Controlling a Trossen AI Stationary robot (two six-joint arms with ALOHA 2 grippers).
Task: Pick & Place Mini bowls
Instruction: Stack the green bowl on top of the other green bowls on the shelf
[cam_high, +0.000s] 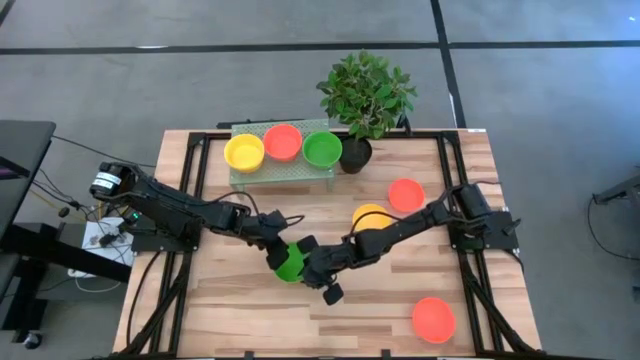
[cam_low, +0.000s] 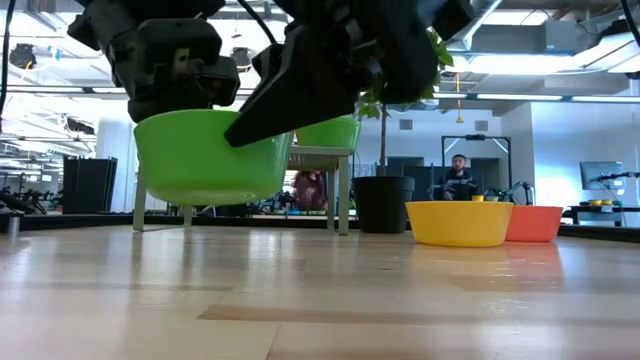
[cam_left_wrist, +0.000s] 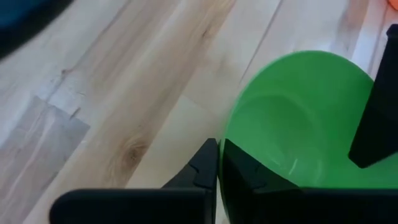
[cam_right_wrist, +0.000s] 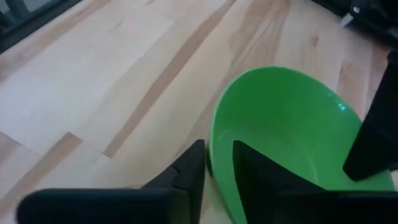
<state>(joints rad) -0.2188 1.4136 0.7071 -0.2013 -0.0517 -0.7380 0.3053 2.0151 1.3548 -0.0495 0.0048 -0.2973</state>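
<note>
Both arms meet mid-tabletop (cam_high: 200, 300) over one green bowl (cam_high: 290, 263), lifted clear of the wood. The left end effector (cam_high: 277, 252) pinches its rim; the right end effector (cam_high: 312, 262) straddles the opposite rim, fingers slightly parted around it.

Robotics lab or open-plan tech workspace. Wooden table (cam_high: 240, 320) on a black frame, over grey concrete floor (cam_high: 120, 80). Loose cables (cam_high: 70, 205) by the left arm's base. Low view: exposed ducts (cam_low: 545, 40) and ceiling lights, white walls, a person (cam_low: 459, 176) seated at a far bench, dark cabinets (cam_low: 88, 185) at the back.
</note>
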